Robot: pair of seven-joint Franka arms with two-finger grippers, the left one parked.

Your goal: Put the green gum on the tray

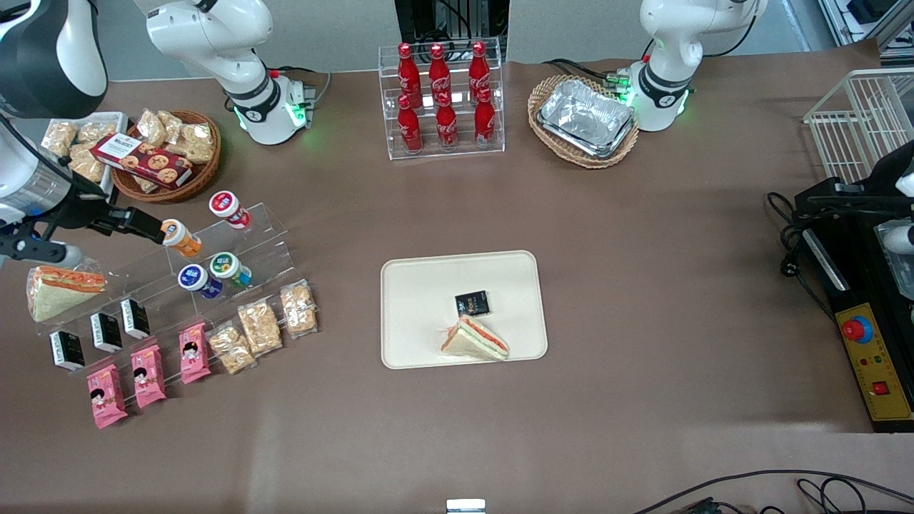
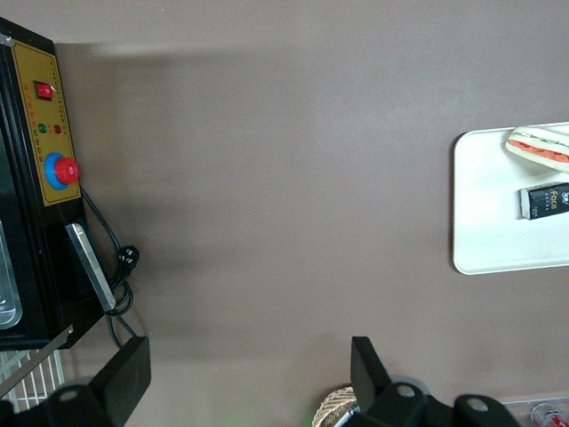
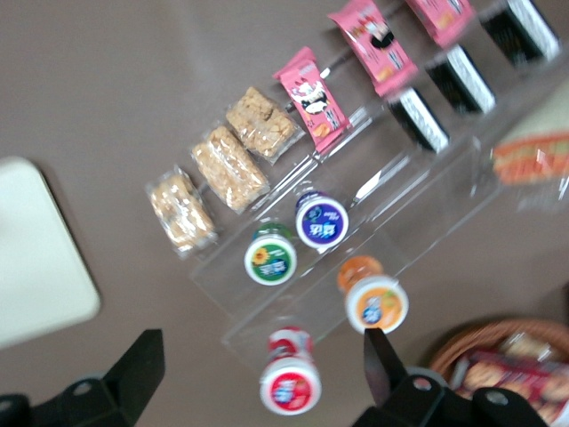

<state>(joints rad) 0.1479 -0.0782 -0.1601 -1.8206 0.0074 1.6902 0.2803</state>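
Right now your gripper point(image 3: 258, 378) hangs spread wide, holding nothing, above the green gum point(image 1: 230, 269) on the clear shelf point(image 1: 235, 246), well apart from the tray point(image 1: 421, 300).

matt smooth tray point(image 1: 414, 300), clear glossy plastic shelf point(image 1: 264, 235)

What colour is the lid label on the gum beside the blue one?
Green, clearest in right wrist view; gripper open above.

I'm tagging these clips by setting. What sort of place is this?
Probably a lab mock-up of a snack counter: cola bottles in a clear rack, gum bottles including the green gum on acrylic steps, a tray, and the open gripper above them.
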